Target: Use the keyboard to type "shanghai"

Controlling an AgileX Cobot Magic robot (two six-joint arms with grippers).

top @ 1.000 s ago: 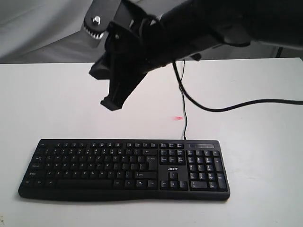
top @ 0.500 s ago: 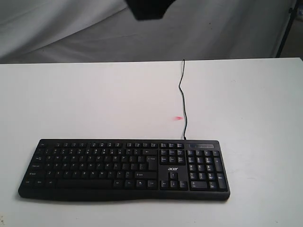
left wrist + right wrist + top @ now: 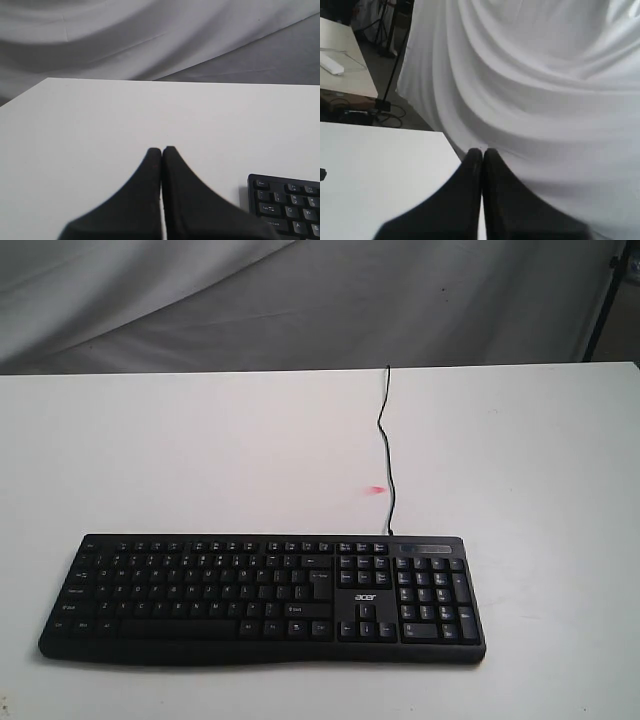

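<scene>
Across the lower part of the exterior frame lies the keyboard point(image 3: 262, 598), flat on a white table point(image 3: 200, 450). It is black and full-size, with white legends, a number pad at its right end and a white acer logo point(image 3: 365, 597). Its thin black cable point(image 3: 384, 440) snakes toward upper centre, past a small red mark point(image 3: 376, 490). The left gripper point(image 3: 161, 150) has its fingers pressed together over the table. The right gripper point(image 3: 482, 151) is likewise closed, facing a white drape point(image 3: 545, 75).

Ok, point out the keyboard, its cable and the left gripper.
keyboard point(image 3: 262, 596), exterior view, middle of the main keys.
cable point(image 3: 379, 423), exterior view, bend halfway along.
left gripper point(image 3: 161, 150), left wrist view, between the shut fingertips.
</scene>
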